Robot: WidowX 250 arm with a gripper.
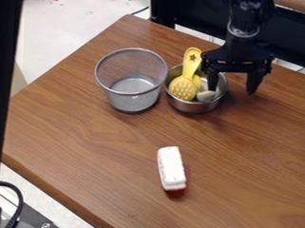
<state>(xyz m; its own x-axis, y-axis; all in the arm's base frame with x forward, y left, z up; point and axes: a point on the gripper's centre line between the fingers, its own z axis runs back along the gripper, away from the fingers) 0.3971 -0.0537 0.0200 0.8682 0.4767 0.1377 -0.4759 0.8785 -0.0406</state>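
The black gripper (232,85) hangs over the right side of a round metal bowl (194,107) at the upper middle of the table. Its two fingers stand wide apart, one over the inside of the bowl and the other outside, beyond the right rim. In the bowl lies a yellow slotted utensil (183,88), its handle with a star-shaped mark leaning up over the back rim. Beside it, near the finger over the bowl, is a small pale rounded item (205,95). Nothing is seen held between the fingers.
Just left of the bowl stands a silver mesh basket (132,101). A white block-like object with a red underside (171,168) lies on the wooden table (90,146) nearer the camera. A dark vertical post (2,81) runs along the left edge.
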